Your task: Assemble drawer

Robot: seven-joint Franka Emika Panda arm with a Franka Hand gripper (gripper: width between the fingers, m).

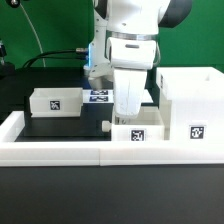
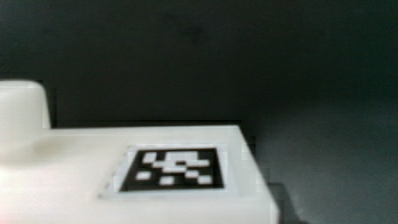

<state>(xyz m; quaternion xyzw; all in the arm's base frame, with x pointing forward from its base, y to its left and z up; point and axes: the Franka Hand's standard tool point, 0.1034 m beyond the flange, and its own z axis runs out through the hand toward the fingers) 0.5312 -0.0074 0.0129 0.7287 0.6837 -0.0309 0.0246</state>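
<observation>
Tray [image 1: 135, 134] sits directly beneath pincer [image 1: 129, 115]; jaw state we cannot tell. Looks light, rigid, slick plastic; we'd pinch a thin wall.

A matt black table top [image 1: 60, 128] is edged on its near side by a long low white border wall [image 1: 60, 152]. Behind the table is a green backdrop [image 1: 50, 20]. A thin cable [image 1: 48, 51] arcs across it on the exterior view's left.
</observation>
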